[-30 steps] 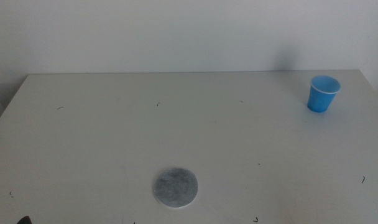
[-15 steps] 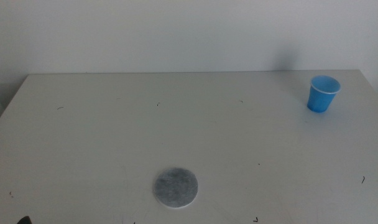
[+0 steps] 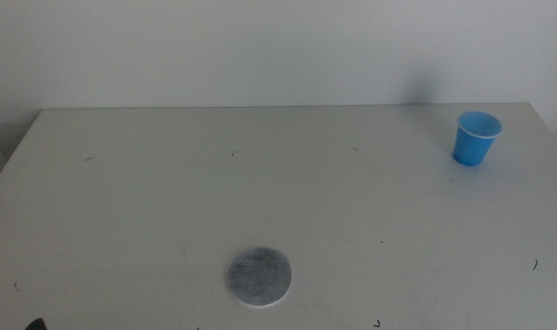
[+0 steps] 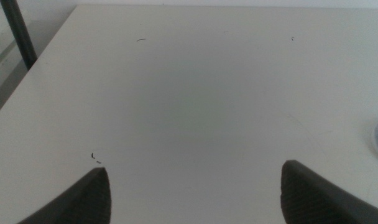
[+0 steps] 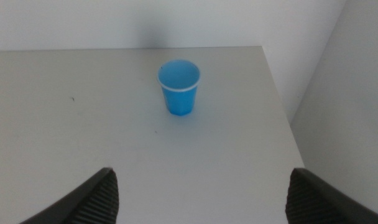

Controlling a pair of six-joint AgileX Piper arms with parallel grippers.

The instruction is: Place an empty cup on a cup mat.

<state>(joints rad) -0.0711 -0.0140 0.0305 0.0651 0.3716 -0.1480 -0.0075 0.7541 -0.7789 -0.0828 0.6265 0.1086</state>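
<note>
Middle view: nothing has shifted over the last second. The small bright blue tapered plastic cup [image 3: 477, 137] stands upright at the far right corner of the white desk [image 3: 150, 202], well apart from the flat round grey marbled cup mat [image 3: 259, 276], which lies near the front edge. No arm shows, but the right arm is already on the move.

Left wrist view: the left gripper [image 4: 192, 193] hangs over bare desk, fingers wide apart, empty; the mat's edge just peeks in at one side.

Right wrist view: the right gripper [image 5: 201, 196] faces the cup, fingers spread wide, empty, cup ahead between them but apart. It seems the likely picker.
</note>
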